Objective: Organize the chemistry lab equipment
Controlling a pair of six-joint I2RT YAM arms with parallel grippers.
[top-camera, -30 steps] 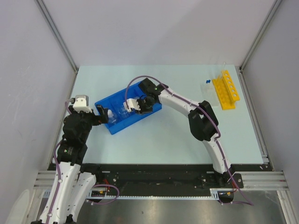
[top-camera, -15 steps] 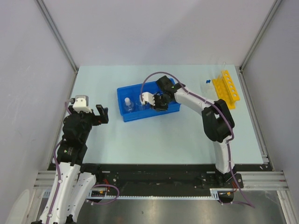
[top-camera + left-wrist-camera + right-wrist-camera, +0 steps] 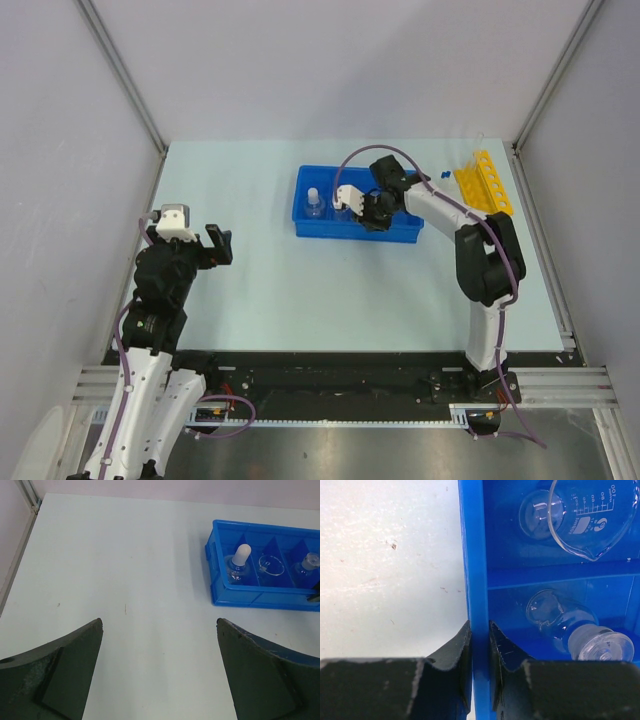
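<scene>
The blue divided tray [image 3: 330,231] lies at the table's back centre. My right gripper [image 3: 374,212] is shut on its long wall, one finger inside and one outside, as the right wrist view [image 3: 480,628] shows on the wall [image 3: 475,555]. In the tray are a clear beaker [image 3: 585,520] and a stoppered glass vial [image 3: 570,625]; a white-stoppered vial [image 3: 239,562] stands in the left compartment. My left gripper [image 3: 218,245] is open and empty over bare table [image 3: 160,625], well left of the tray [image 3: 250,599]. The yellow holed rack [image 3: 485,190] lies back right, with blue-capped tubes [image 3: 440,178] beside it.
A metal rail [image 3: 540,240] runs along the table's right edge, close to the rack. Grey walls close off the left, back and right sides. The left table edge [image 3: 20,545] shows in the left wrist view.
The right gripper has dragged the blue tray to the right and farther back, turning it square to the table. The tray has left the left gripper, which has stayed in place.
</scene>
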